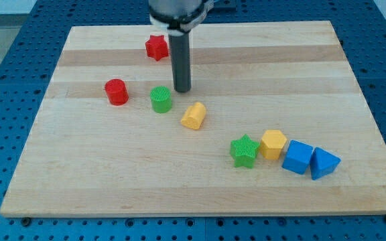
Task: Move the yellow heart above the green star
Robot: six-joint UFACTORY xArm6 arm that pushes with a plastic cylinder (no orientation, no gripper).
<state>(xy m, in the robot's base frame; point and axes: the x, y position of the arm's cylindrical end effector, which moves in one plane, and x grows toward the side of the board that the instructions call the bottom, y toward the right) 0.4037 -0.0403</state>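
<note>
The yellow heart (194, 116) lies near the board's middle, tilted. The green star (244, 150) lies lower and to the view's right of it, touching a yellow hexagon (273, 144). My tip (182, 90) rests on the board just above and a little left of the yellow heart, with a small gap between them. A green cylinder (161, 99) stands just left of my tip.
A red cylinder (116, 92) stands at the left, a red star (157, 47) near the top beside the rod. A blue cube (298, 157) and a blue triangular block (324, 163) sit right of the yellow hexagon. The wooden board (79, 174) lies on a blue table.
</note>
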